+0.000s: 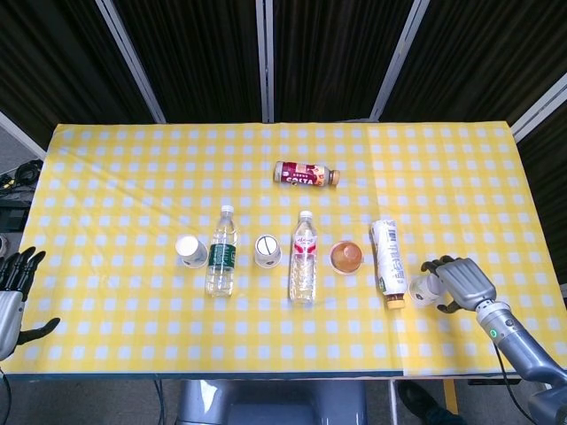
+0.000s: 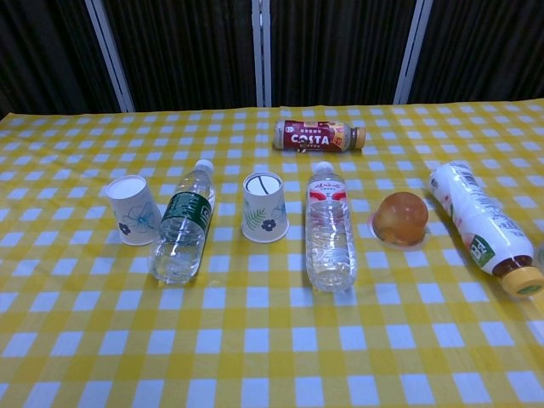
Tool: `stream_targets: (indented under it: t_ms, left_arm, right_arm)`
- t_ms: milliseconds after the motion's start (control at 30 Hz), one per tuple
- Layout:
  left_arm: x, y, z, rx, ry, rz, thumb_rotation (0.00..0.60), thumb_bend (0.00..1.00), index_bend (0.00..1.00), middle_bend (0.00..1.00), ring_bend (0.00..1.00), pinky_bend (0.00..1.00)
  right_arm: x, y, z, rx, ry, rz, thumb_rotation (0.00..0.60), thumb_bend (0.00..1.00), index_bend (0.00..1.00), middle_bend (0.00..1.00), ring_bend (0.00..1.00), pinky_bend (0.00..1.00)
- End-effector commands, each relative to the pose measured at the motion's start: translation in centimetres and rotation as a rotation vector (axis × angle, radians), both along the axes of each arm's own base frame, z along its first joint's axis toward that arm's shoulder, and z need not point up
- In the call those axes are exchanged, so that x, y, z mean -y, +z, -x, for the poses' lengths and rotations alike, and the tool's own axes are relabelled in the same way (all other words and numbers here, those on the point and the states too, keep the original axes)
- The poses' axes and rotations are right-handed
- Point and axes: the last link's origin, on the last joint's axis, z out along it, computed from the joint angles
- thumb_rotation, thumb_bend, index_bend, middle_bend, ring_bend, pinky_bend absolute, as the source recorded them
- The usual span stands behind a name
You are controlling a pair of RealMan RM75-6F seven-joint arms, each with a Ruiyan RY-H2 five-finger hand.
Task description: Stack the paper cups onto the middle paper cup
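While the right robot hand [image 1: 458, 281] curls around the paper cup [image 1: 426, 288] lying near the desk's [image 1: 106, 159] right edge, the left robot hand [image 1: 12, 285] waits off the left side with fingers apart. The middle paper cup [image 1: 267, 251] sits between bottles, and the left paper cup [image 1: 190, 251] sits left of all the bottles.

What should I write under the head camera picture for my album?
Robot's right hand reaches a paper cup on a yellow checked table.
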Motion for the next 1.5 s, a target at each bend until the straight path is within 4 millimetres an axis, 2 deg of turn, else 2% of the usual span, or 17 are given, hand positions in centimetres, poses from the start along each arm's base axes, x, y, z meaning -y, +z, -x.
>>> stream_targets:
  t_ms: [33, 167, 300, 467, 667, 800, 933, 1067, 1167, 1233, 1367, 1500]
  left_arm:
    - [0.0, 0.0, 0.0, 0.001, 0.001, 0.0, 0.6, 0.0, 0.0, 0.0, 0.0, 0.0]
    - [0.0, 0.0, 0.0, -0.002, 0.002, -0.001, 0.6, 0.0, 0.0, 0.0, 0.0, 0.0]
    - [-0.1, -0.1, 0.0, -0.004, 0.002, 0.003, 0.6, 0.0, 0.0, 0.0, 0.0, 0.0]
    - [-0.1, 0.0, 0.1, 0.001, 0.007, -0.002, 0.6, 0.0, 0.0, 0.0, 0.0, 0.0]
    - [-0.5, 0.1, 0.2, 0.003, 0.012, -0.001, 0.6, 0.0, 0.0, 0.0, 0.0, 0.0]
    - [-0.7, -0.1, 0.3, 0.0, 0.019, 0.007, 0.6, 0.0, 0.0, 0.0, 0.0, 0.0]
    - [-0.9, -0.2, 0.4, 0.0, 0.024, 0.009, 0.6, 0.0, 0.0, 0.0, 0.0, 0.0]
    - [-1.0, -0.2, 0.5, 0.0, 0.031, 0.008, 0.6, 0.0, 0.0, 0.0, 0.0, 0.0]
    - [-1.1, 0.1, 0.6, 0.008, 0.038, 0.0, 0.6, 0.0, 0.0, 0.0, 0.0, 0.0]
    - [-1.1, 0.2, 0.7, 0.014, 0.04, 0.0, 0.6, 0.0, 0.0, 0.0, 0.0, 0.0]
    - [-1.2, 0.3, 0.7, 0.022, 0.041, 0.003, 0.6, 0.0, 0.0, 0.0, 0.0, 0.0]
    - [-1.3, 0.3, 0.8, 0.028, 0.042, 0.008, 0.6, 0.0, 0.0, 0.0, 0.0, 0.0]
  right_arm:
    - [0.0, -0.3, 0.1, 0.004, 0.01, 0.011, 0.6, 0.2, 0.37, 0.41, 0.34, 0.46]
    - [-0.2, -0.5, 0.1, 0.036, 0.012, 0.018, 0.6, 0.27, 0.41, 0.45, 0.38, 0.46]
    - [-0.1, -0.4, 0.1, 0.052, 0.017, 0.032, 0.6, 0.29, 0.43, 0.46, 0.39, 0.46]
    - [0.3, 1.2, -0.9, 0.104, 0.028, 0.082, 0.6, 0.31, 0.43, 0.46, 0.39, 0.46]
    - [2.1, 4.1, -4.9, 0.182, 0.114, 0.163, 0.6, 0.33, 0.42, 0.46, 0.39, 0.46]
    - [3.8, 4.5, -8.6, 0.22, 0.174, 0.164, 0.6, 0.33, 0.42, 0.46, 0.39, 0.46]
    - [5.2, 3.3, -12.6, 0.25, 0.212, 0.113, 0.6, 0.34, 0.42, 0.46, 0.39, 0.46]
    - [6.6, 1.2, -16.7, 0.299, 0.234, 0.048, 0.6, 0.35, 0.42, 0.46, 0.39, 0.46]
    - [7.8, -2.3, -21.1, 0.316, 0.284, -0.038, 0.6, 0.35, 0.42, 0.46, 0.39, 0.46]
    - [8.2, -3.9, -22.9, 0.315, 0.295, -0.059, 0.6, 0.35, 0.42, 0.46, 0.39, 0.46]
    - [8.4, -5.9, -25.4, 0.314, 0.316, -0.067, 0.6, 0.35, 0.42, 0.46, 0.39, 0.46]
    - [8.7, -7.6, -26.9, 0.269, 0.353, -0.043, 0.6, 0.35, 0.42, 0.46, 0.39, 0.46]
